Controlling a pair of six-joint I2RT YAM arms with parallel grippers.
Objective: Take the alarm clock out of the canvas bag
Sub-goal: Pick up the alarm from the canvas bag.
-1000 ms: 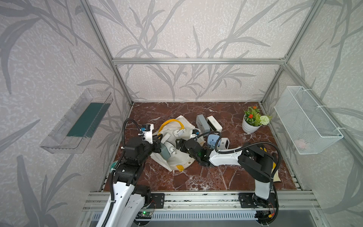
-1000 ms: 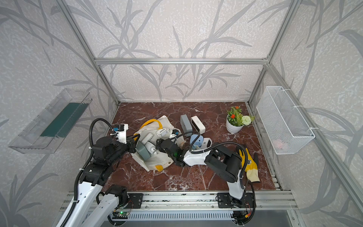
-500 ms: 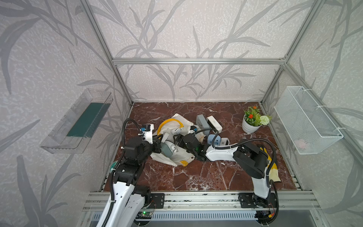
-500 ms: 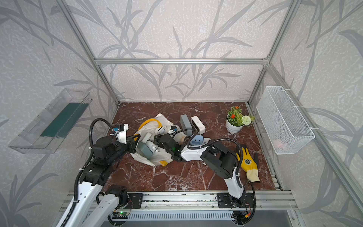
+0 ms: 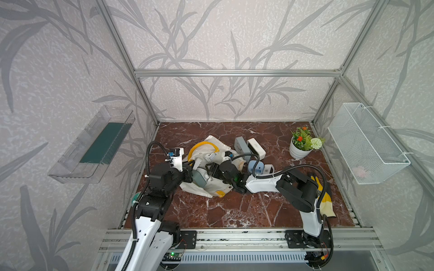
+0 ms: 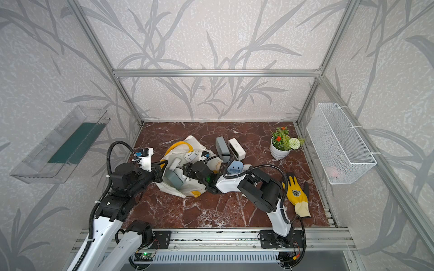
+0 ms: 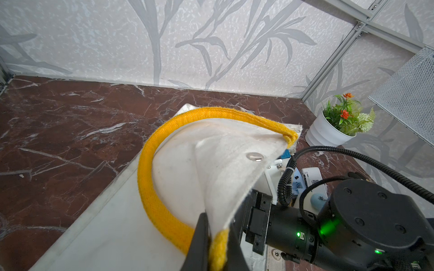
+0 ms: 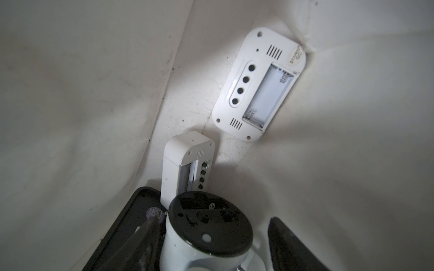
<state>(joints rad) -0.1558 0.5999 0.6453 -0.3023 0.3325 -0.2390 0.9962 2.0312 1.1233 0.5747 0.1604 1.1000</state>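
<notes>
The left fingers [image 7: 199,241] pinch the coarse canvas bag [image 7: 211,150] at its rim; the right fingers [image 8: 293,246] stand apart around the round, glossy alarm clock [image 8: 209,225].

**Clock sits deep in toppled tote**

The cream-white canvas bag [image 5: 212,187] lies crumpled on its side on the floor, left of centre in both top views [image 6: 187,188]. One yellow strap handle [image 5: 202,146] arches above it. Inside, the right wrist view shows a round white alarm clock [image 8: 206,231], its black back facing the camera.
</notes>
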